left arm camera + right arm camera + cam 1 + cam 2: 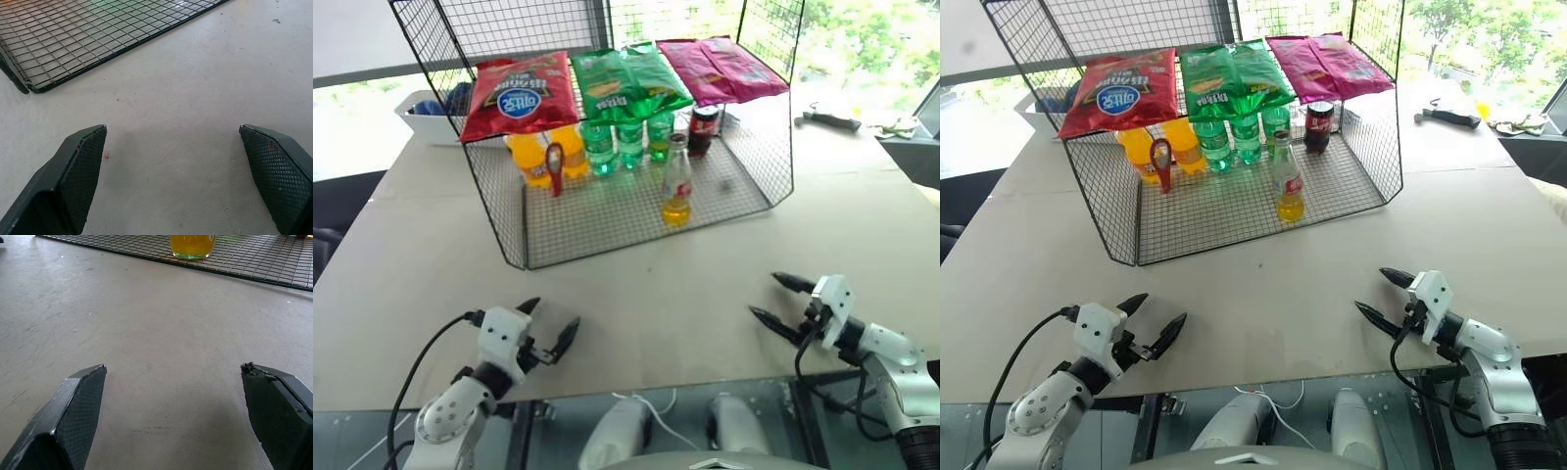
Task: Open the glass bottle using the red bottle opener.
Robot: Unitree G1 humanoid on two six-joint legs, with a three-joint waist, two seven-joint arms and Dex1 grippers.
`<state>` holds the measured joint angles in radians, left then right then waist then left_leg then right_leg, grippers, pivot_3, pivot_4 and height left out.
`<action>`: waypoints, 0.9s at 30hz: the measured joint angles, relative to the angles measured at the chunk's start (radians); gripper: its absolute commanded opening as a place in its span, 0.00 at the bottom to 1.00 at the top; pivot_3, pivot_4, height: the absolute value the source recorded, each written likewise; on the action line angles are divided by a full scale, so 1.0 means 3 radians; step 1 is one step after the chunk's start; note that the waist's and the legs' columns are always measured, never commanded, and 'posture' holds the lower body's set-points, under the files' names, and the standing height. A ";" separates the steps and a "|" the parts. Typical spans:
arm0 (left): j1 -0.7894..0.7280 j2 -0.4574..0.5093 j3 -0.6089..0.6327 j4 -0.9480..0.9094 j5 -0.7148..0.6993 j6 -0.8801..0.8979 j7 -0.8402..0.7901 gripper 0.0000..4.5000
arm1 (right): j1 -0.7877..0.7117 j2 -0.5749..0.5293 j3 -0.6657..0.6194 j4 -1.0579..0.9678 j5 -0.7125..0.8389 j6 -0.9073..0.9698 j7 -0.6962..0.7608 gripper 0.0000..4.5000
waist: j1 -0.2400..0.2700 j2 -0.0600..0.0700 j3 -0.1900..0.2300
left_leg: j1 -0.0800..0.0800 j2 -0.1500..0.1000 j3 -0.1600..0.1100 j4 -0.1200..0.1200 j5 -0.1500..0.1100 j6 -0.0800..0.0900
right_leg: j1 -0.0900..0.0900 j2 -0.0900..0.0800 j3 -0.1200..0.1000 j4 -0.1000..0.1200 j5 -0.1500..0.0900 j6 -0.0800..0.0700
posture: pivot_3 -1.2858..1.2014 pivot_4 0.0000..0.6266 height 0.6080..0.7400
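Pre-grasp stage: left gripper and right gripper, fingers wide and empty, over the bench; next, reach the red bottle opener and glass bottle.

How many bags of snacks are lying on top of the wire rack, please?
3: a red bag at the robot's left end of the wire rack, a green bag in the middle, and a magenta bag at the right end.

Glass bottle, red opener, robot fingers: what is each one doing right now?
glass bottle: upright on the wire rack floor, cap still on.
red bottle opener: hanging on the rack's mesh, untouched.
left gripper: fingers open, holding nothing.
right gripper: fingers open, holding nothing.
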<state>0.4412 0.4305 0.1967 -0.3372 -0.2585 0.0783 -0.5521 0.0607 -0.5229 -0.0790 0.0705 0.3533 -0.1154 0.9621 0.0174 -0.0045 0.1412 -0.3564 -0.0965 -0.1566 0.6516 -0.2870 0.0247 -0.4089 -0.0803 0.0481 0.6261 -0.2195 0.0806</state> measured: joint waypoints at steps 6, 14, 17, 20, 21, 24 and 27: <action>-0.0003 0.0002 0.0003 0.0000 -0.0027 0.0010 -0.0017 1.00 | 0.0000 -0.0001 0.0000 0.0000 0.0000 0.0000 0.0001 0.98 | -0.0001 0.0000 0.0000 | 0.0000 0.0000 0.0000 0.0000 0.0000 0.0000 | 0.0000 0.0000 0.0000 0.0000 0.0000 0.0000 | 0.52 0.24 1.00; -0.0013 0.0000 -0.0005 0.0001 -0.0032 0.0011 -0.0044 1.00 | -0.0001 -0.0001 0.0000 0.0006 0.0000 -0.0004 0.0007 0.98 | -0.0008 -0.0001 0.0001 | -0.0001 0.0000 0.0000 0.0000 0.0000 0.0000 | -0.0001 0.0000 0.0000 0.0000 0.0000 0.0000 | 0.52 0.24 1.00; -0.0017 -0.0001 -0.0005 0.0001 -0.0032 0.0011 -0.0045 1.00 | -0.0009 -0.0001 0.0000 0.0022 0.0000 -0.0017 0.0022 0.98 | -0.0008 -0.0001 0.0001 | -0.0001 0.0000 0.0000 0.0000 0.0000 0.0000 | -0.0001 0.0000 0.0000 0.0000 0.0000 0.0000 | 0.52 0.24 1.00; -0.0025 -0.0001 -0.0005 0.0002 -0.0032 0.0011 -0.0045 1.00 | -0.0020 -0.0001 0.0000 0.0034 0.0000 -0.0020 0.0031 0.98 | -0.0008 -0.0001 0.0001 | -0.0001 0.0000 0.0000 0.0000 0.0000 0.0000 | -0.0001 0.0000 0.0000 0.0000 0.0000 0.0000 | 0.52 0.24 1.00; -0.0029 -0.0001 -0.0005 0.0002 -0.0033 0.0011 -0.0045 1.00 | -0.0028 -0.0001 0.0000 0.0042 0.0000 -0.0020 0.0031 0.98 | -0.0008 -0.0001 0.0001 | -0.0001 0.0000 0.0000 0.0000 0.0000 0.0000 | -0.0001 0.0000 0.0000 0.0000 0.0000 0.0000 | 0.52 0.24 1.00; -0.0042 -0.0005 -0.0005 0.0004 -0.0040 0.0011 -0.0050 1.00 | -0.0041 -0.0001 0.0000 0.0056 0.0000 -0.0022 0.0035 0.98 | -0.0008 -0.0001 0.0001 | -0.0001 0.0000 0.0000 0.0000 0.0000 0.0000 | -0.0001 0.0000 0.0000 0.0000 0.0000 0.0000 | 0.52 0.24 1.00; -0.0076 -0.0035 -0.0009 0.0006 -0.0069 0.0011 -0.0053 1.00 | -0.0049 0.0000 0.0000 0.0056 0.0001 -0.0022 0.0037 0.98 | -0.0010 -0.0002 0.0002 | -0.0001 0.0000 0.0000 0.0000 0.0000 0.0000 | -0.0001 0.0000 0.0000 0.0000 0.0000 0.0000 | 0.52 0.24 1.00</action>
<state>0.4185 0.4200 0.1940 -0.3354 -0.2792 0.0816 -0.5679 0.0461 -0.5229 -0.0790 0.0873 0.3537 -0.1218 0.9731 0.0145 -0.0050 0.1417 -0.3569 -0.0964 -0.1566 0.6515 -0.2870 0.0247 -0.4093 -0.0802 0.0481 0.6260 -0.2195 0.0806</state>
